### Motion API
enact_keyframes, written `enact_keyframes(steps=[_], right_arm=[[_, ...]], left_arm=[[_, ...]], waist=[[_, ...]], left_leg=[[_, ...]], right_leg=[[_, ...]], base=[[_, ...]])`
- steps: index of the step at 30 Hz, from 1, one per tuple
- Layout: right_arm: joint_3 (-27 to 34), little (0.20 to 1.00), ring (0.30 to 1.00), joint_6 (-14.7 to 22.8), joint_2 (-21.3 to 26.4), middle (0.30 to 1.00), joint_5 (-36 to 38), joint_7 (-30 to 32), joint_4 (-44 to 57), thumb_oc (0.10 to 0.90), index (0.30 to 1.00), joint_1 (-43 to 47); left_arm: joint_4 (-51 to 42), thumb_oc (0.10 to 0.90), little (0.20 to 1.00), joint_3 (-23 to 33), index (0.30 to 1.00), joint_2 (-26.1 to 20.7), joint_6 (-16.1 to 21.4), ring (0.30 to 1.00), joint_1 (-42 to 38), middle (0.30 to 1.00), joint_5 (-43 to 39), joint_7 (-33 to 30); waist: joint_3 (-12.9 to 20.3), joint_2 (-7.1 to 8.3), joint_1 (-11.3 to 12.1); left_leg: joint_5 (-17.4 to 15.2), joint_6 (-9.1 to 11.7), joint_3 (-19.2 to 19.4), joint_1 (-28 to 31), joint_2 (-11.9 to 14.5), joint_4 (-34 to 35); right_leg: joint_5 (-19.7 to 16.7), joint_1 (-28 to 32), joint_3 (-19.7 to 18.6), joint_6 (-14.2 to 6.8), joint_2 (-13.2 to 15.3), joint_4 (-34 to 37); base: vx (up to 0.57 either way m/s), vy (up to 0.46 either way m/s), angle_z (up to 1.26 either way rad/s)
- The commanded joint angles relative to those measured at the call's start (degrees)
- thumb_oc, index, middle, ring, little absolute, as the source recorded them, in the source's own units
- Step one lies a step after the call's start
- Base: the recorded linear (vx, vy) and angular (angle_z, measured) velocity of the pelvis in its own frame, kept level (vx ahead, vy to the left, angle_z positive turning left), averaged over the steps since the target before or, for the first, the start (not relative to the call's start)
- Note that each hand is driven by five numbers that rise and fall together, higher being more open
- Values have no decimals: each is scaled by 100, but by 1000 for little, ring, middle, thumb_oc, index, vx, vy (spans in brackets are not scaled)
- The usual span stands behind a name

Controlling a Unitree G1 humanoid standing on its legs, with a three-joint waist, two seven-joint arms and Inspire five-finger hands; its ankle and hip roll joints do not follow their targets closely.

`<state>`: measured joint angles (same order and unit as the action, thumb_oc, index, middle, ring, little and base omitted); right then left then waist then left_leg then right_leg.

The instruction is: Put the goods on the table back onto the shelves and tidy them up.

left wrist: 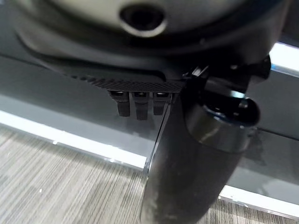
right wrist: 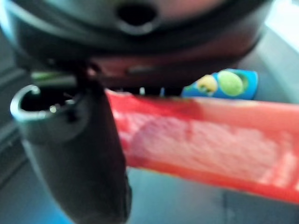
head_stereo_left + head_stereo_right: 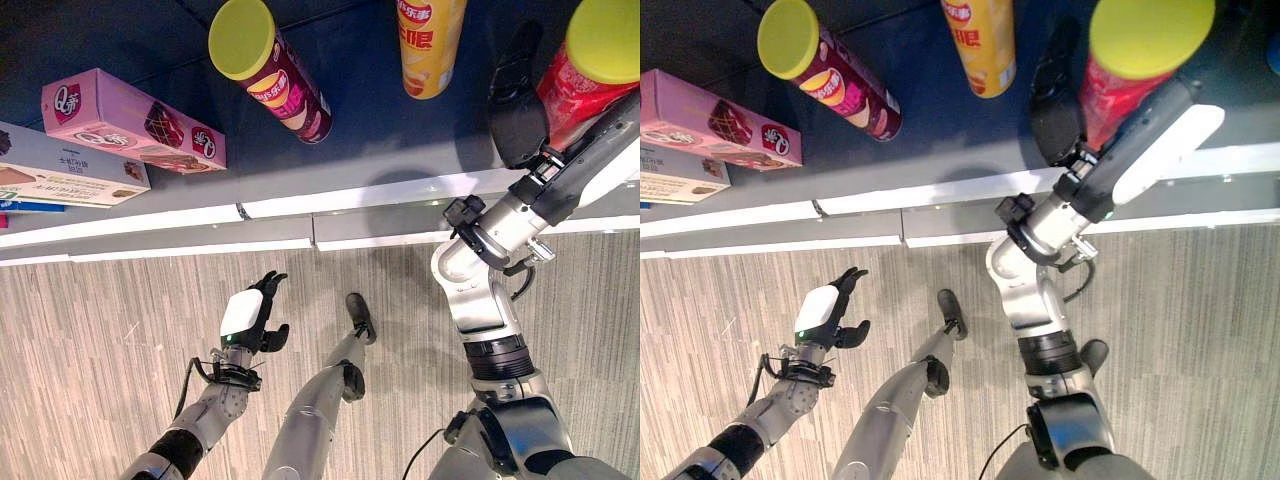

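The fingers of the right hand are letting go of the red can, which stands on the dark shelf beside the yellow can. See that the base sits flat, clear of its neighbour, before drawing the hand back. The right arm reaches up over the shelf edge. The left hand hangs low above the floor, fingers loosely curled, holding nothing.
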<state>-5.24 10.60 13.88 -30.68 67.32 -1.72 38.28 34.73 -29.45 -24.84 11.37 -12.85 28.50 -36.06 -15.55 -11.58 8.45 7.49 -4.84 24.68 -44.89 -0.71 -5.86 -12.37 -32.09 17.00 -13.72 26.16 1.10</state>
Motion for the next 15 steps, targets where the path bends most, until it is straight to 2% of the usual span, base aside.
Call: enact_keyframes(steps=[1,5,10,15], right_arm=[[-89,900,900,513,209,900,-524,22,910,800,900,385],[-394,900,900,499,132,900,-590,-87,1068,800,900,262],[-497,900,900,553,70,900,-562,-139,1135,800,900,106],[-567,900,900,669,15,900,-482,-192,1251,800,900,-121]], left_arm=[[-241,800,900,-42,900,-373,-33,900,121,900,207,-444],[-232,800,900,-95,900,-394,-61,900,184,900,243,-440],[-140,800,900,-108,900,-381,-84,900,255,900,274,-416],[47,800,900,-105,900,-351,-145,900,329,900,316,-353]], waist=[[354,-232,198],[374,-193,163],[386,-134,102],[484,27,74]], left_leg=[[-2074,635,-171,354,90,-1317],[-2086,588,-232,549,123,-1313],[-2075,574,-282,696,150,-1266],[-2046,562,-377,942,141,-1136]], right_leg=[[-1735,-253,-171,-128,-119,141],[-1512,-255,-311,-128,-197,-4],[-1429,-210,-341,-128,-250,-74],[-1358,-48,-372,-128,-316,-124]], base=[[-15,-4,-5],[-32,-24,-8],[-18,-25,-1],[-19,-47,-2]])
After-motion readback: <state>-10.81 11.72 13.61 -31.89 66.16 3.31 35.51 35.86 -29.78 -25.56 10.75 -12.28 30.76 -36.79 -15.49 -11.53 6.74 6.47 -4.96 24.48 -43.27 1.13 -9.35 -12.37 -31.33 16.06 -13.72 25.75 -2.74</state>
